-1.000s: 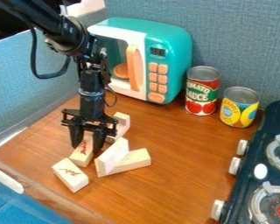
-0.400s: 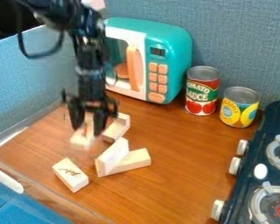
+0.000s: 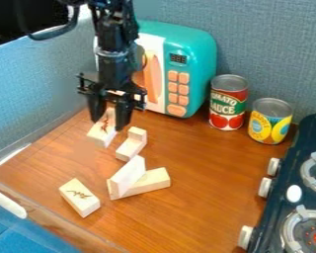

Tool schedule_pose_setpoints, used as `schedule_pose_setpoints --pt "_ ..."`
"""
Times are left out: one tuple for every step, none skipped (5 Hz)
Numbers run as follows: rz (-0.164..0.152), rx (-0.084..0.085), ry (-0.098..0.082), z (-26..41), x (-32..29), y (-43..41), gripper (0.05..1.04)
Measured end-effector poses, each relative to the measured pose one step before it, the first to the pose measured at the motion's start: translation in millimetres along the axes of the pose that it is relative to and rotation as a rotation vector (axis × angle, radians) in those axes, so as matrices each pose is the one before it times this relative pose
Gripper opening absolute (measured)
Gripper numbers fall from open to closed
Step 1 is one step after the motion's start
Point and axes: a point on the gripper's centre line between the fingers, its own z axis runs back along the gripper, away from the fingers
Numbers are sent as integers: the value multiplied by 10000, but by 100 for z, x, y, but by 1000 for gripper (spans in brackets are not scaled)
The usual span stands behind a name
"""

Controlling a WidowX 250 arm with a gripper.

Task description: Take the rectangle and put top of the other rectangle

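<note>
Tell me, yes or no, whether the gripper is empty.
No, the gripper holds a marked wooden block between its two fingers.

Since the earlier views, you are lifting the marked block [image 3: 102, 130] off the desk [image 3: 197, 165] in the jaws, bringing it away from the front-left block [image 3: 79, 197]. You are also shifting the arm [image 3: 114, 57] slightly rightward in view, uncovering more of the pale L-shaped piece [image 3: 131, 146].
</note>
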Motion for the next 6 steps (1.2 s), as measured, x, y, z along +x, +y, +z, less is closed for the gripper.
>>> schedule_pose_setpoints --pt "-621 8 9 221 -2 -1453 559" --pt "-653 163 -256 1031 -375 -1587 559" --pt "-315 57 296 -780 -1008 -889 559" --pt "-28 152 31 267 -957 213 559" --pt "77 132 347 -842 -519 73 559" --pt "-96 20 156 -339 -231 70 559"
